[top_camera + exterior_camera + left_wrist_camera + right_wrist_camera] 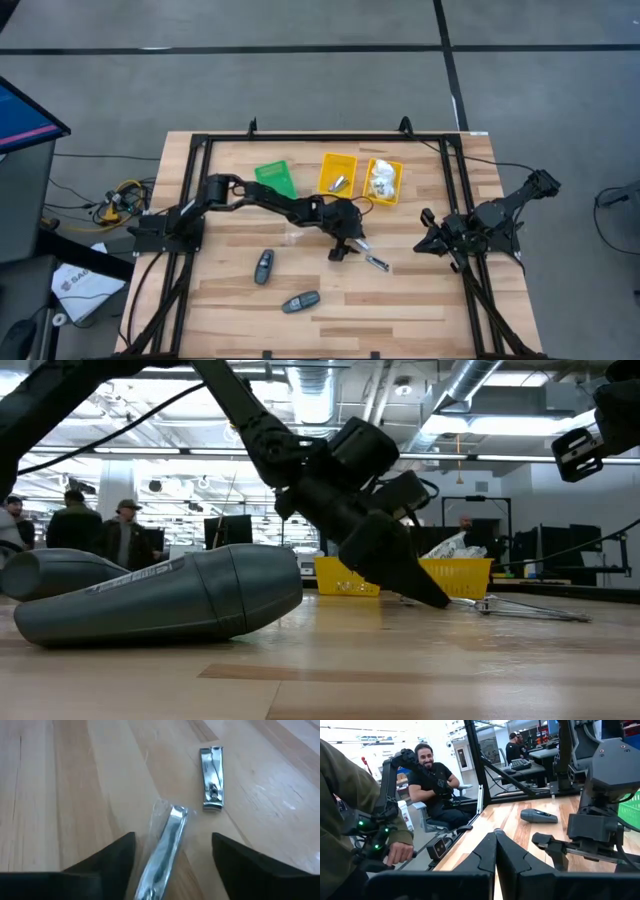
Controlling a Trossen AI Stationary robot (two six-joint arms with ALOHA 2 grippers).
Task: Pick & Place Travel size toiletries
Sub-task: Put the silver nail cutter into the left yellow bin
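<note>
My left gripper is open, low over the middle of the table. Its two fingers stand on either side of a thin silver metal piece in clear wrap, which lies flat on the wood; I see no touch. A silver nail clipper lies flat just beyond it. Two dark grey oval gadgets lie nearer the table's near edge. White packets sit in a yellow bin. My right gripper is shut and waits at the table's right edge.
A green bin and two yellow bins stand in a row toward the far edge; the middle one holds a small silver piece. A black frame borders the table. People stand in the room behind.
</note>
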